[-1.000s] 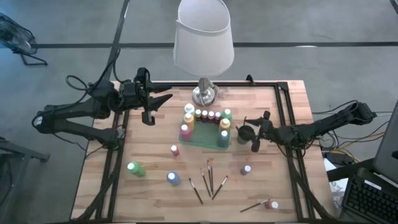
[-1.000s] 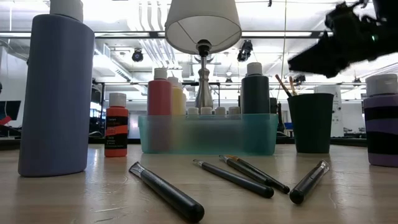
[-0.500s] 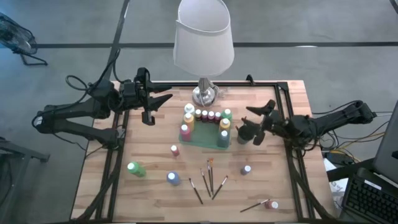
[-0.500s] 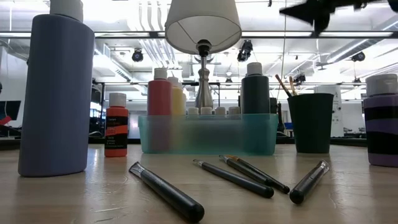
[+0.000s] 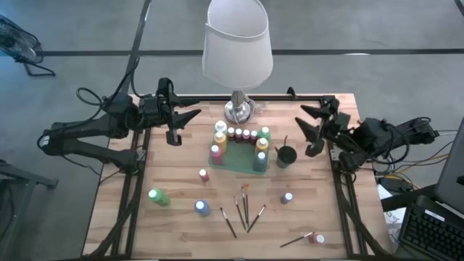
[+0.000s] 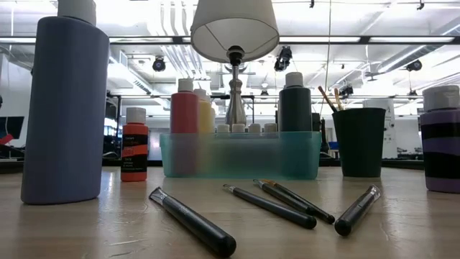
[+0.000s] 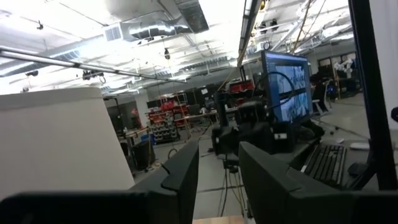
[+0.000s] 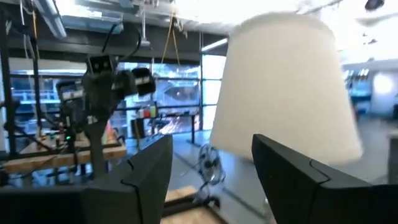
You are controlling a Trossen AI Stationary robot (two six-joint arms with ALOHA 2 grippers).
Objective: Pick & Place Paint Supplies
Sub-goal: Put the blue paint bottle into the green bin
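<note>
A teal tray (image 5: 243,162) mid-table holds several white-capped paint bottles (image 5: 239,134). To its right stands a black cup (image 5: 286,155) with brushes in it. Loose bottles stand on the wood: red (image 5: 204,175), green (image 5: 157,196), blue (image 5: 202,208), grey-purple (image 5: 287,198). Several paintbrushes (image 5: 243,210) lie flat near the front edge. My left gripper (image 5: 190,120) hovers open at the far left, with nothing between its fingers. My right gripper (image 5: 304,125) is raised and open at the far right, above and beyond the cup, holding nothing.
A white-shaded lamp (image 5: 237,43) stands on its silver base (image 5: 238,110) at the far edge between both grippers. One more brush (image 5: 296,239) and a red bottle (image 5: 319,238) lie at the front right. In the low view, a tall purple bottle (image 6: 65,108) stands close at left.
My right gripper has risen from beside the black cup, tipped its fingers upward and drawn back toward the table's far right corner, leaving the low view. The cup, tray, bottles and brushes have kept their places.
</note>
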